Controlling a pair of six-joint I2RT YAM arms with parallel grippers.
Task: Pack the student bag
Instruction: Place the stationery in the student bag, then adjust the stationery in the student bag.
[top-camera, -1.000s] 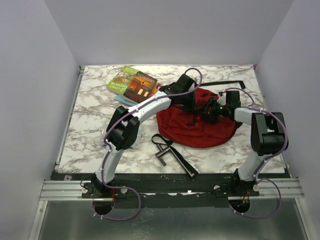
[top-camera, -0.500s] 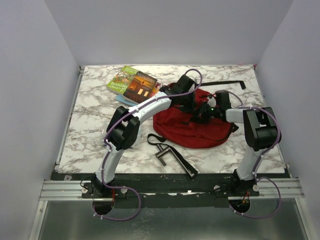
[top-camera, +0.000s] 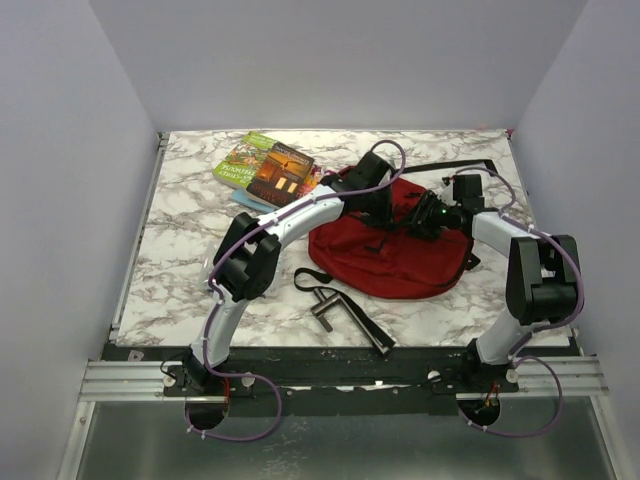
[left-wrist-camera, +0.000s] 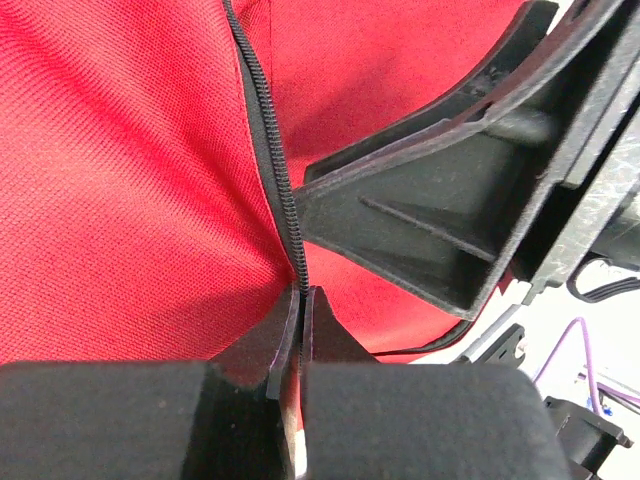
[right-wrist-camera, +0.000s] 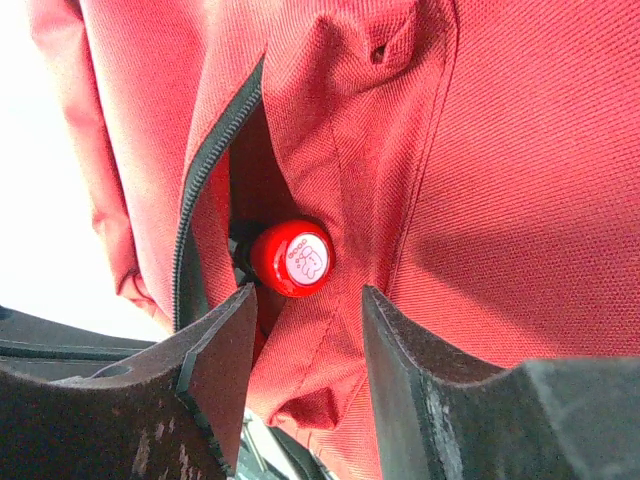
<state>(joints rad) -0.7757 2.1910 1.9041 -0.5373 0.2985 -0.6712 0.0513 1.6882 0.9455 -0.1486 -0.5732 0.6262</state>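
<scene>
The student bag (top-camera: 385, 258), a large dark-red backpack, lies on the marble table right of centre. My left gripper (top-camera: 384, 206) is shut on the bag's black zipper edge (left-wrist-camera: 262, 120), which is pinched between its tips (left-wrist-camera: 302, 295). My right gripper (top-camera: 428, 216) faces it from the right. Its jaws (right-wrist-camera: 308, 292) stand open over a fold of red fabric at the unzipped opening. A round red cap with a white sticker (right-wrist-camera: 295, 257) pokes out of that opening just beyond the fingertips. One right finger (left-wrist-camera: 420, 220) shows in the left wrist view.
A stack of books (top-camera: 268, 168) lies at the back left. A black strap with a buckle (top-camera: 335, 305) trails from the bag toward the front edge. Another black strap (top-camera: 460, 166) runs along the back right.
The right gripper closed partway, drawing back a little to the right. The bag shifted slightly left. The left gripper kept its pinch.
</scene>
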